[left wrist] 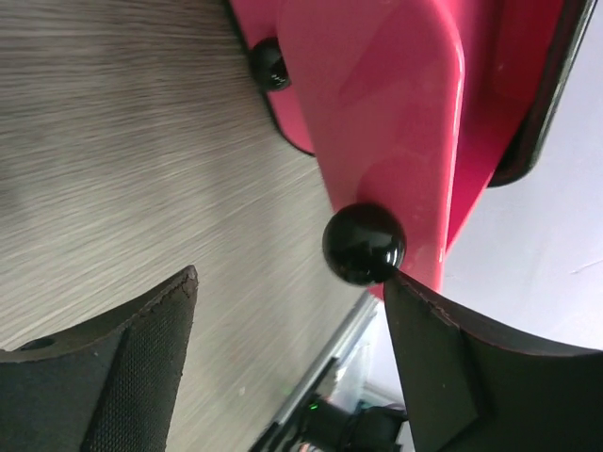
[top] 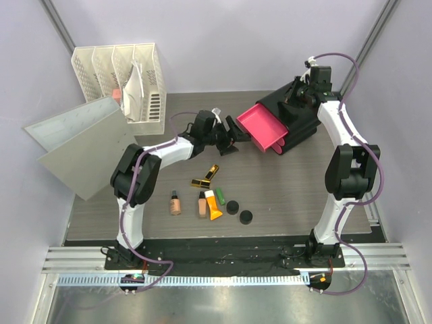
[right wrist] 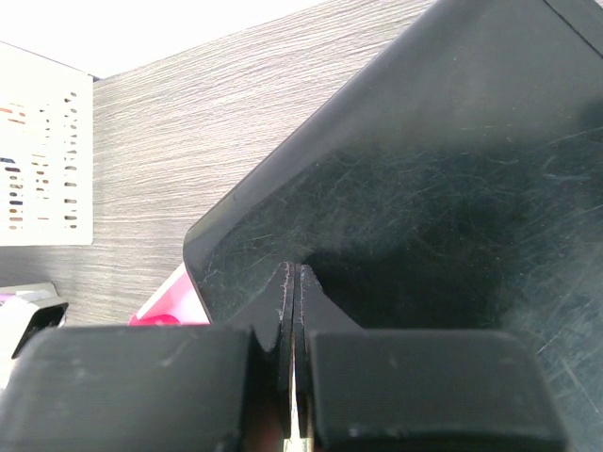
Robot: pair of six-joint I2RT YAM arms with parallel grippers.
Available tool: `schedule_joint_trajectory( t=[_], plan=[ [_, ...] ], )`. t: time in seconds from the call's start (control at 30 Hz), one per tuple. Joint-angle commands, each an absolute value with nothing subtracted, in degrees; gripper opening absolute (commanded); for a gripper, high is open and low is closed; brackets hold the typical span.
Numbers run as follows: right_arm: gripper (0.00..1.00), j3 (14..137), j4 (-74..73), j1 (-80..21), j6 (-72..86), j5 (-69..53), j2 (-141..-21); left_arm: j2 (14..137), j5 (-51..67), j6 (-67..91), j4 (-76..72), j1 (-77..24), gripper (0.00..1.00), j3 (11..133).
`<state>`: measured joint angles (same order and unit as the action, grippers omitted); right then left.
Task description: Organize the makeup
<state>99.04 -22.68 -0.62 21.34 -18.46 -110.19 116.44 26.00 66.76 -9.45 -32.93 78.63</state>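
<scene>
The makeup lies in the front middle of the table: two gold-black lipsticks [top: 212,172] [top: 200,182], two beige foundation bottles [top: 175,204] [top: 202,205], an orange tube [top: 214,206], a green stick [top: 221,196] and two black discs [top: 233,207] [top: 247,217]. My left gripper [top: 233,140] [left wrist: 292,282] is open at the pulled-out pink drawer [top: 262,125] [left wrist: 396,122]. The drawer's black knob [left wrist: 364,243] sits between the fingers, against the right one. My right gripper [top: 297,96] [right wrist: 295,275] is shut and empty, resting on top of the black organizer box [top: 302,120] [right wrist: 452,188].
A white file rack [top: 125,77] holding papers stands at the back left, with grey boards [top: 77,142] leaning beside it. A second black knob [left wrist: 268,64] shows on a lower pink drawer. A metal rail [top: 216,260] runs along the front edge.
</scene>
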Motion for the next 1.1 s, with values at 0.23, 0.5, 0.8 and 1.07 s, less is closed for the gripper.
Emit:
schedule_joint_trajectory(
  t=[0.23, 0.5, 0.8, 1.07],
  plan=[
    [0.01, 97.8, -30.4, -0.7, 20.8, -18.0, -113.7, 102.6, 22.9, 44.3, 12.3, -32.3, 0.81, 84.1],
    [0.01, 97.6, -30.6, -0.7, 20.8, -18.4, -114.0, 98.1, 4.7, 31.3, 40.8, -32.3, 0.81, 85.3],
    [0.01, 97.6, -30.8, -0.7, 20.8, -18.6, -114.7, 90.9, 1.6, 36.3, 51.6, -32.3, 0.77, 76.0],
    [0.01, 98.8, -32.1, -0.7, 20.7, -19.1, -116.1, 85.0, -6.7, 40.9, 60.8, -32.3, 0.68, 70.7]
  ],
)
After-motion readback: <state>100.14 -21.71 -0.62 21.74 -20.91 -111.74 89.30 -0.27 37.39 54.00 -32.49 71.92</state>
